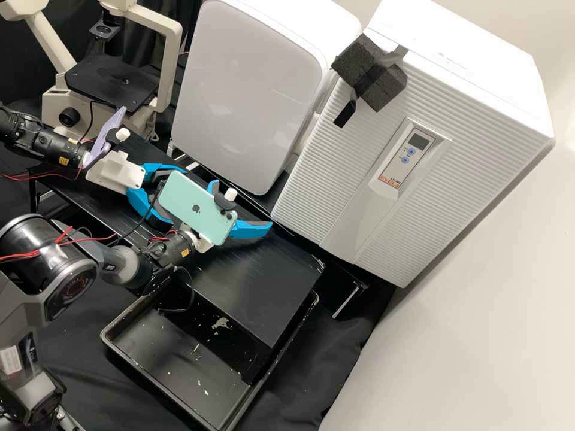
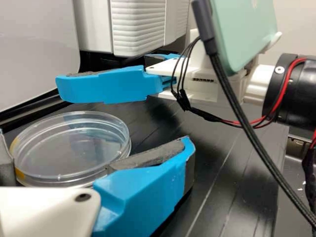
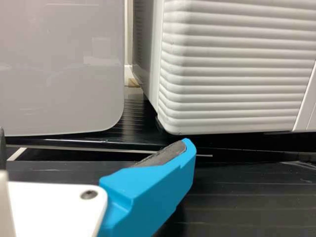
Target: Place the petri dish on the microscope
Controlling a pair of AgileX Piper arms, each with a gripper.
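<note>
In the high view my left gripper point(image 1: 138, 196) is partly behind the right arm's mint phone. The left wrist view shows a clear round petri dish point(image 2: 71, 145) between the pads of my left gripper point(image 2: 94, 140), which touch its rim on both sides. My right gripper point(image 1: 241, 205) stands open over the bench, holding nothing; from the left wrist its blue fingers point(image 2: 106, 86) appear just beyond the dish, apart from it. In its own wrist view my right gripper point(image 3: 96, 140) faces the white appliances. The microscope's black stage point(image 1: 114, 81) is at the upper left.
Two large white appliances point(image 1: 251, 90) point(image 1: 413, 143) stand along the back of the bench point(image 1: 257, 281). A black tray point(image 1: 197, 365) lies below its front edge. Cables hang from both arms, one crossing near the right gripper point(image 2: 247, 133).
</note>
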